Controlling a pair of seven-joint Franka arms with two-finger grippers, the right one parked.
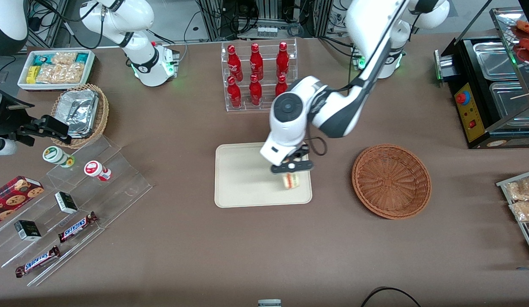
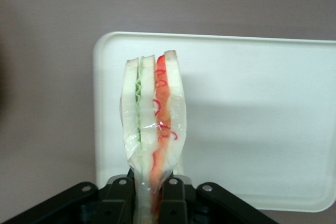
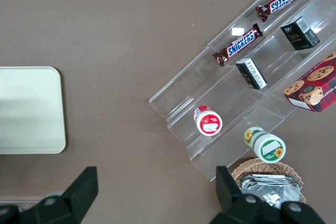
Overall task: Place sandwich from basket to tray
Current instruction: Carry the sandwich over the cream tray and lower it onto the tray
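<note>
front view: the sandwich [image 1: 291,180] is held by the tool [image 1: 290,167] just over the tray [image 1: 243,179], near the edge facing the emptied basket [image 1: 391,181], presumably for release; "snickers" is read on two bars [image 1: 77,227]; left wrist view: the tool [image 2: 149,192] is clamped on the sandwich's [image 2: 152,124] wrapped end, filling layers facing out.

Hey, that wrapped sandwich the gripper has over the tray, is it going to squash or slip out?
Probably soft: the sandwich narrows where the gripper pinches it, so the bread looks compressible. The clear wrap appears glossy and may be slippery, though it seems held for now. Standing on edge above the tray, the thin wedge would likely tip flat when released.
</note>
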